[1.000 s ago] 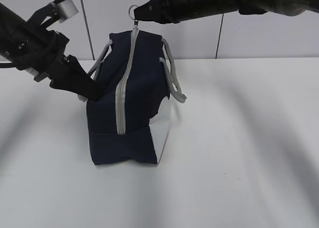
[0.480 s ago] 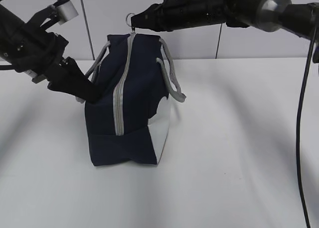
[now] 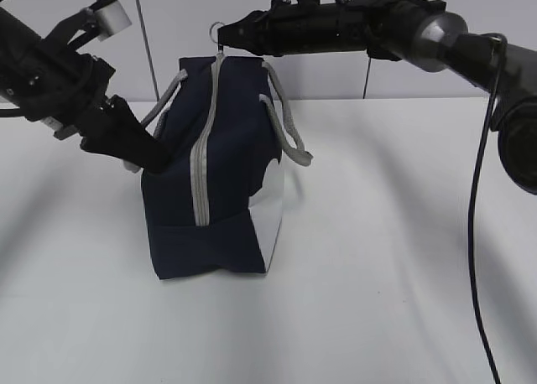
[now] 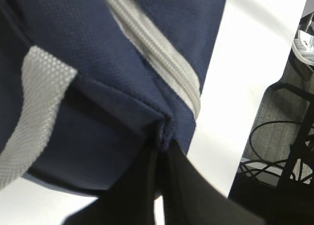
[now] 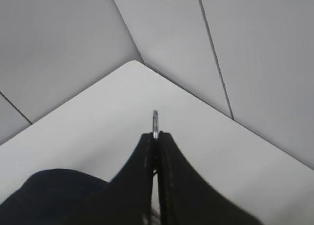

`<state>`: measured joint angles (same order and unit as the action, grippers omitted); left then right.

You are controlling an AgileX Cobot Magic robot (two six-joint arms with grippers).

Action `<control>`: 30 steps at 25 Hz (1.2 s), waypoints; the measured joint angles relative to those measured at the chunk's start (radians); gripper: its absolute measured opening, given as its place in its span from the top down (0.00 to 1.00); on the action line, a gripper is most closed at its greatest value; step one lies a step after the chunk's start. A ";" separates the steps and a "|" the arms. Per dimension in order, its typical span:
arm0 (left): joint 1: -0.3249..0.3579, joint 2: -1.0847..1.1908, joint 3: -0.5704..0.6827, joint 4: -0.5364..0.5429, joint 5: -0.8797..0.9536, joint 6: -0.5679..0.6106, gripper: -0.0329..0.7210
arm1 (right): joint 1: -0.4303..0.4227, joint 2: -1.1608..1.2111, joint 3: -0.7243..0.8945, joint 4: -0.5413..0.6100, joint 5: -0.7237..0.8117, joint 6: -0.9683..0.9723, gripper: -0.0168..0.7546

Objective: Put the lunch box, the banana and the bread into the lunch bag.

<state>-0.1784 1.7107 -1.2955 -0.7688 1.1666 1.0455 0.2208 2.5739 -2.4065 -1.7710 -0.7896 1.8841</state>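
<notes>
1. Reaching in from the left of the exterior view, the left gripper is closed on a pinch of dark fabric at the end of the boxy dark navy fabric lunch bag; the left wrist view shows its black fingers clamped on a fold just beside the grey zipper.
2. The lunch bag stands upright on the plain white table, near the middle, one grey zipper running up its side to the top, two grey woven strap handles hanging at its upper edges, and one white end panel facing right.
3. At the bag's top, the right gripper is shut on the single metal ring pull; the right wrist view shows the ring's edge sticking out between the pressed-together fingers.
4. Behind the table rise pale grey wall panels split by dark vertical seams. One black cable hangs at the far right.
5. No writing or brand mark can be read anywhere.
6. The bag's inside is hidden, so its contents cannot be told.
</notes>
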 joint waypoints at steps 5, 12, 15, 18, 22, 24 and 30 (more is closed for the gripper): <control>0.000 0.000 0.000 0.009 0.001 0.000 0.95 | 0.000 0.016 -0.007 0.009 0.002 0.006 1.00; 0.027 0.000 -0.033 0.014 0.021 -0.153 0.94 | 0.000 0.018 -0.056 -0.091 -0.067 0.109 1.00; 0.050 0.000 -0.091 0.014 0.035 -0.203 0.91 | 0.000 0.014 -0.061 -0.110 -0.087 0.134 1.00; 0.064 0.000 -0.152 0.012 0.049 -0.243 0.84 | 0.000 0.008 -0.063 -0.110 -0.101 0.140 1.00; 0.066 0.000 -0.195 -0.004 0.047 -0.258 0.70 | 0.000 -0.004 -0.063 -0.110 -0.108 0.153 1.00; 0.066 0.000 -0.196 -0.017 0.048 -0.262 0.63 | 0.000 -0.004 -0.065 -0.110 -0.109 0.157 1.00; 0.066 0.000 -0.196 -0.114 -0.207 -0.331 0.57 | 0.000 -0.004 -0.065 -0.110 -0.117 0.164 1.00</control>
<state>-0.1126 1.7107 -1.4914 -0.8825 0.9601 0.7142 0.2204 2.5695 -2.4713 -1.8806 -0.9062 2.0483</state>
